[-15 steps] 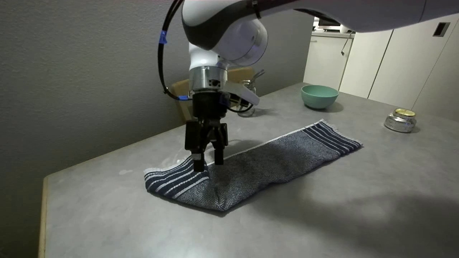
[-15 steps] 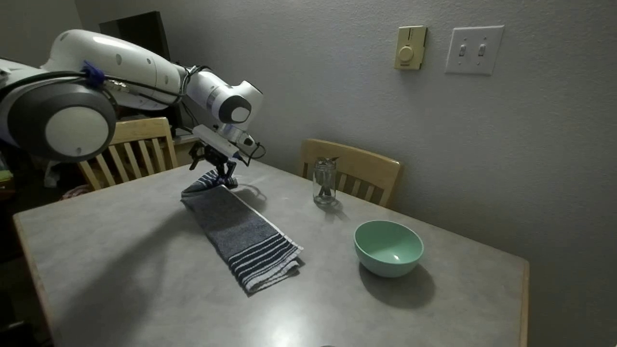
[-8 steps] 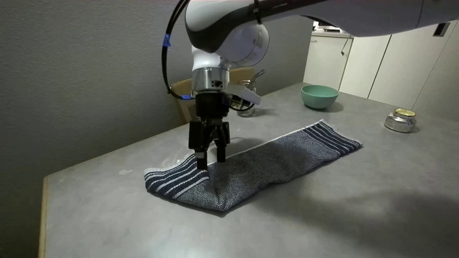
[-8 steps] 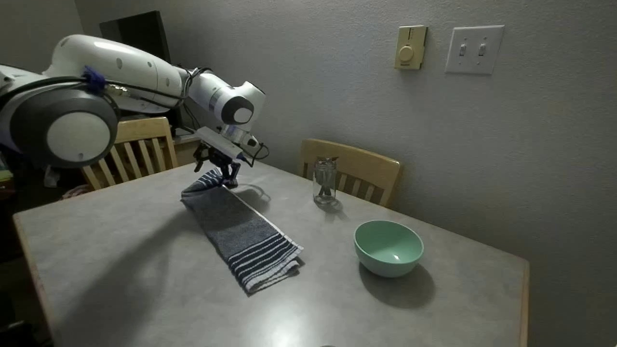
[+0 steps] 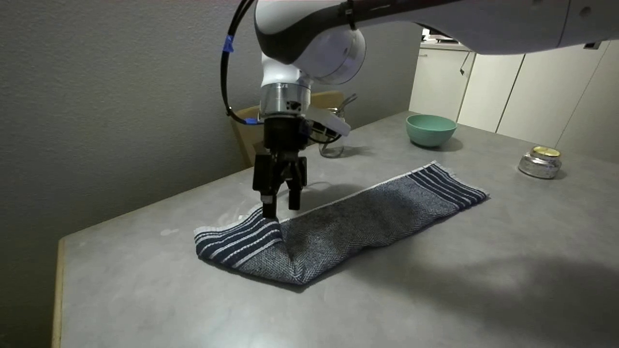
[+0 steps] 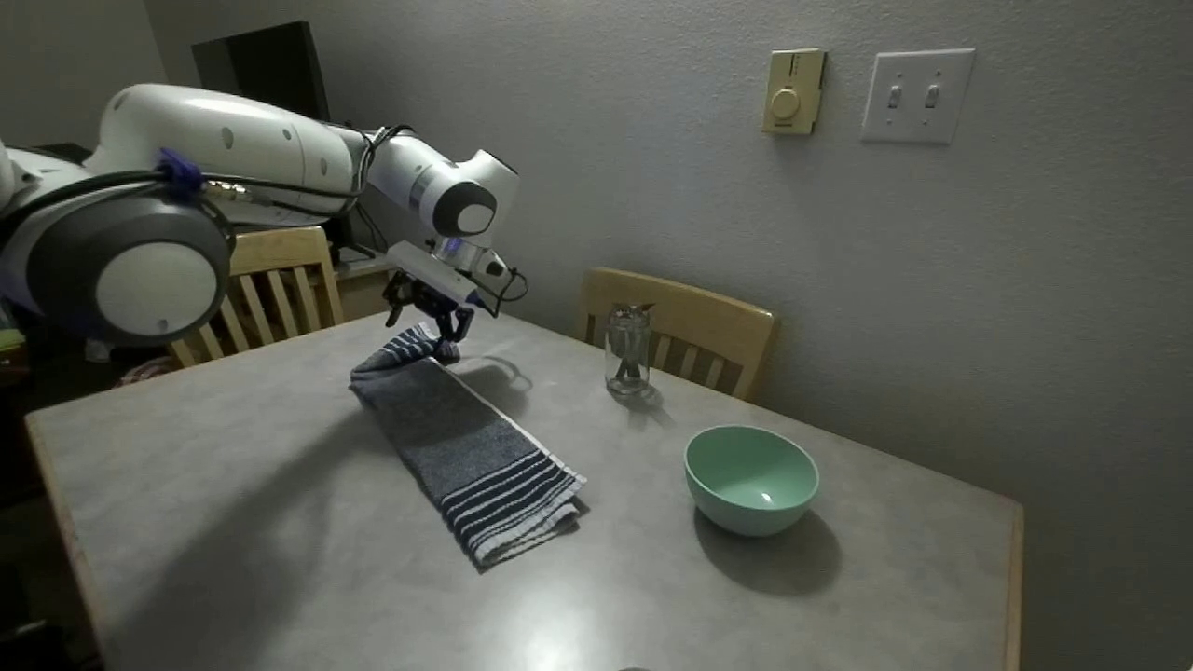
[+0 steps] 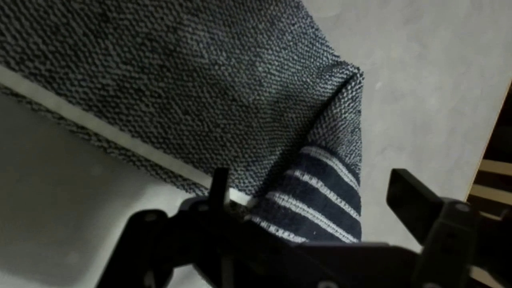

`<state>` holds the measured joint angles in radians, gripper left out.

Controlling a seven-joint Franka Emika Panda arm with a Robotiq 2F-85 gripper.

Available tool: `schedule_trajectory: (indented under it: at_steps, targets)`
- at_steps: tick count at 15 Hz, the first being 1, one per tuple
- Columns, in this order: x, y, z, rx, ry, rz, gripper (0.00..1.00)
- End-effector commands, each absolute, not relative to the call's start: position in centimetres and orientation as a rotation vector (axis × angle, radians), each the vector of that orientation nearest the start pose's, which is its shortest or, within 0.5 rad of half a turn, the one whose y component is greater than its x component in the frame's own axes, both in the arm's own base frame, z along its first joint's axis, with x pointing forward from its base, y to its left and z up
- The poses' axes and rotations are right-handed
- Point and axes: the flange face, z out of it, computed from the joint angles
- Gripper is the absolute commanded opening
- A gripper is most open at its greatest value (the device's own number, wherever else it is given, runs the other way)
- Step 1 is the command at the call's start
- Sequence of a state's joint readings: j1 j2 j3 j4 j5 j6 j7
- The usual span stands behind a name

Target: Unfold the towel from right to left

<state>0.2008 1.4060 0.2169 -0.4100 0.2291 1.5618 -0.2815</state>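
Towel [image 5: 367, 212] hasn't budged over the last second, but the end effector [image 5: 282, 208] has crept sideways near its creased end, you can just see it in both exterior views. Fingers [image 7: 412, 204] are spread wide with nothing pinched between them; whether a tip brushes the cloth, I honestly can't tell. So no gain on the unfolding from that move imo, reads more like a reset before another grab, and the job doesn't look done. The cloth lies across the grey surface [image 5: 145, 290] as a long narrow strip, with the striped end [image 5: 239, 241] under the end effector kinked round at an angle and a sharp crease at the bend in the wrist view. Texture's great up close: nubbly blue-grey weave, navy bands with raised white stripes, smooth pale hem along one long side, short fringe at the ends. A sliver of weave peeks out past that hem, so I'd guess it's doubled up lengthwise, and something this floppy will probably need a pinch on just the top layer. Other stuff on there is hard and round: glossy teal bowl [image 6: 750, 480] with a bright highlight, clear glass jar [image 6: 626, 354], shiny silvery pot [image 5: 539, 166] with a yellow top, none of them touching the cloth.
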Motion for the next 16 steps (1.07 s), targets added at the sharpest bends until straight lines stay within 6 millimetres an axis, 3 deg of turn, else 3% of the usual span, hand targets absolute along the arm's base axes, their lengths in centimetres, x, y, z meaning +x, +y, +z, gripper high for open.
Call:
schedule_trajectory:
  at_steps: [1, 3, 9, 13, 15, 16]
  targets:
    - [74.0, 23.8, 17.8, -2.587, -0.686, 0.333, 1.0]
    - [74.0, 23.8, 17.8, -2.586, -0.687, 0.336, 1.0]
    - [76.5, 25.1, 15.4, -2.64, -0.598, -0.017, 1.0]
    - [76.9, 26.0, 13.4, -2.653, -0.567, -0.129, 1.0]
    - [77.0, 26.2, 13.4, -2.652, -0.555, -0.149, 1.0]
    - [77.0, 26.3, 13.5, -2.652, -0.534, -0.15, 0.75]
